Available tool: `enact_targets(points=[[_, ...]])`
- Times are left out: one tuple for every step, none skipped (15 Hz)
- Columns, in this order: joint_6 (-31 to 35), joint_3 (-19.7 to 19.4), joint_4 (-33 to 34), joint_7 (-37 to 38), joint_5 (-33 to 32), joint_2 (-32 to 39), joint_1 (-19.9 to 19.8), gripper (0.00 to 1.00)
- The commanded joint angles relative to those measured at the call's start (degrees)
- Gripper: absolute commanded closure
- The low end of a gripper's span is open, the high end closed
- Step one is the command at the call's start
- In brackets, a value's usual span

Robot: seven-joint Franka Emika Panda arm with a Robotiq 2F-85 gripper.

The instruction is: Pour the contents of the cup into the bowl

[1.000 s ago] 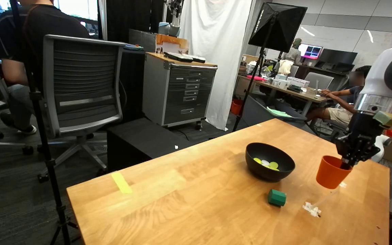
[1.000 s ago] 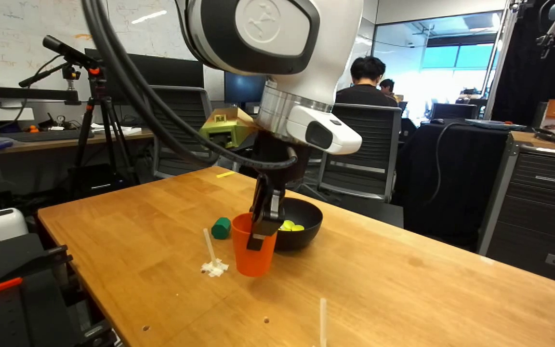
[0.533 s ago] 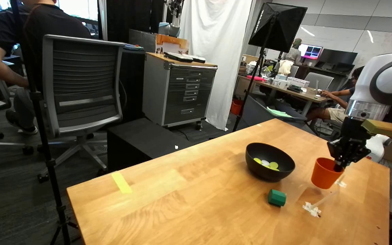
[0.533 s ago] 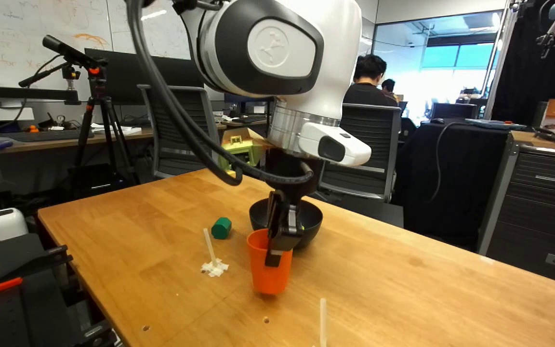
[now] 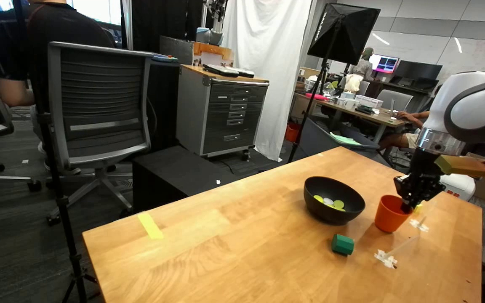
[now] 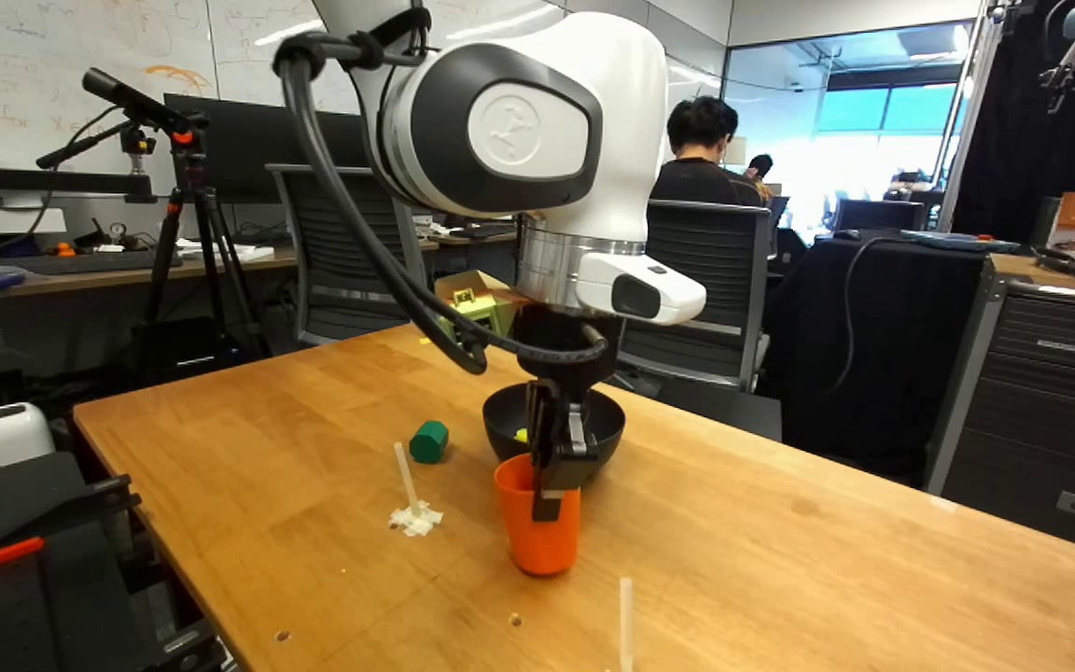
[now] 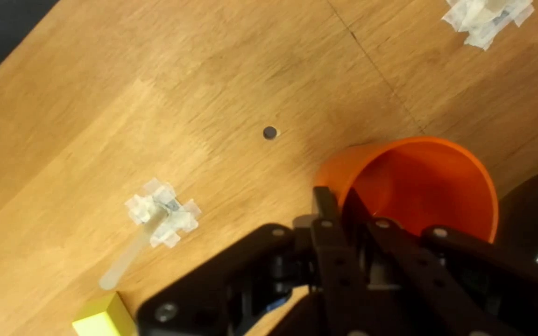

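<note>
In an exterior view the white arm (image 6: 631,121) reaches in from the top, bends over at a big rounded joint with a dark grey cover, and turns downward. A silver collar (image 6: 575,266) sits below the bend, and a black cable (image 6: 337,205) sags alongside, ending at the black wrist (image 6: 561,371). The wrist hangs close to vertical, a greenish box-shaped piece (image 5: 470,165) jutting sideways from it, and the gripper (image 7: 339,200) points down at the table (image 5: 225,252).

Its fingers (image 7: 326,205) are nearly together, with the thin wall of the cup (image 7: 425,182) pinched between them: one reaches down inside, the other lies against the outside. In the wrist view this hold is on the left part of the rim. The cup is mouth up and close to upright, its base right at the table; whether it bears on the table or is a shade above, I cannot tell. The gripper hides part of its inside.

The black bowl (image 5: 326,215) stands near the cup, a gap between them. In it lie yellow-green bits (image 5: 338,205), with a white piece (image 5: 328,202) among them. A green block (image 5: 342,244) lies near both, touching neither. The wrist view shows a yellow block (image 7: 105,317) at the lower edge.
</note>
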Motion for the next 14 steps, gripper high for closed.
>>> enact_targets(points=[[1.65,-3.77,-0.60,-2.17,2.19,-0.35,4.53,0.56],[1.67,-4.21,-0.61,-2.20,2.26,-0.32,5.15,0.49],[1.77,-4.57,-0.66,-2.24,2.29,-0.32,5.60,0.41],[1.86,-4.85,-0.71,-2.30,2.35,-0.31,5.96,0.34],[1.80,-5.07,-0.75,-2.38,2.43,-0.31,6.23,0.25],[1.80,-5.19,-0.76,-2.48,2.54,-0.29,6.41,0.19],[1.80,-5.25,-0.81,-2.67,2.72,-0.32,6.51,0.12],[1.60,-5.20,-0.82,-3.00,3.15,-0.31,6.52,0.03],[1.26,-5.07,-0.82,-3.51,3.77,-0.32,6.48,0.00],[1.46,-4.75,-0.86,-4.51,4.88,-0.29,6.29,0.00],[1.36,-4.34,-0.88,-5.83,6.33,-0.27,6.00,0.00],[-0.69,-4.37,-0.78,-8.45,7.71,-2.23,5.06,0.00],[-1.20,-4.07,-1.04,-10.77,9.51,-3.37,4.55,0.00],[-1.83,-3.72,-1.53,-13.26,11.40,-4.90,4.10,0.00]])
